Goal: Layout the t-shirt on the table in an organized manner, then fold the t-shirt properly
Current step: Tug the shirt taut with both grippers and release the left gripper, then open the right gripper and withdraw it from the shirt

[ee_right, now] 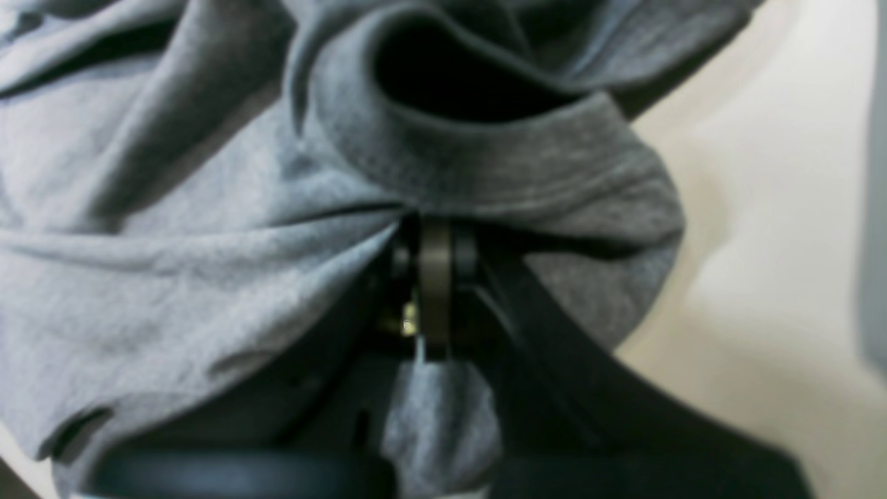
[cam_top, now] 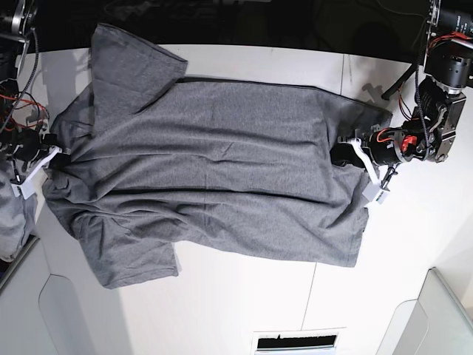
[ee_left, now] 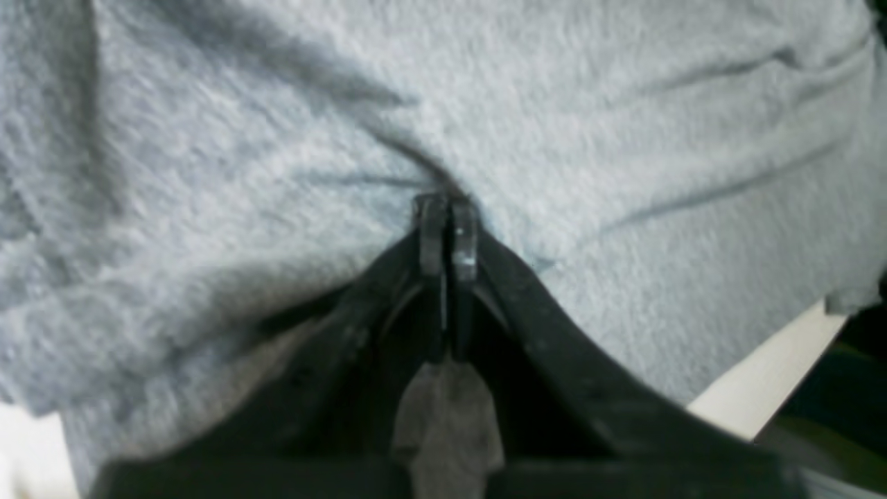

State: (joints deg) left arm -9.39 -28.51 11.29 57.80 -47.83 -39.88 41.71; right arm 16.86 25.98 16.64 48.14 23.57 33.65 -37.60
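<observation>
Left wrist view first: the left gripper is sitting with its jaws pinched right together, and there's grey cloth showing between the black fingers, so it's clamping a bit of the t-shirt. The fabric is filling nearly the whole picture, bunching into soft creases around the tips. A pale strip of the table is peeking out at the lower right under the shirt's edge.

Right wrist view: same story. The right gripper is gripping the t-shirt with jaws squeezed narrow, right under a thick ribbed band that's curling over into a dark opening. Looks like the neckline trim, though it's blurry so I can't say for sure. Cloth is pooling in heavy folds to the left, and the white table is showing on the right.

Base view: the t-shirt is lying spread across the table, mostly flat, sideways to the camera, with one sleeve pointing up toward the far edge and the other down near the front. The right gripper is holding the shirt's edge on this view's left, the left gripper is holding the opposite edge on this view's right. Light grey bins are sitting at the bottom corners, and a paler cloth bundle is hanging at the left edge.
</observation>
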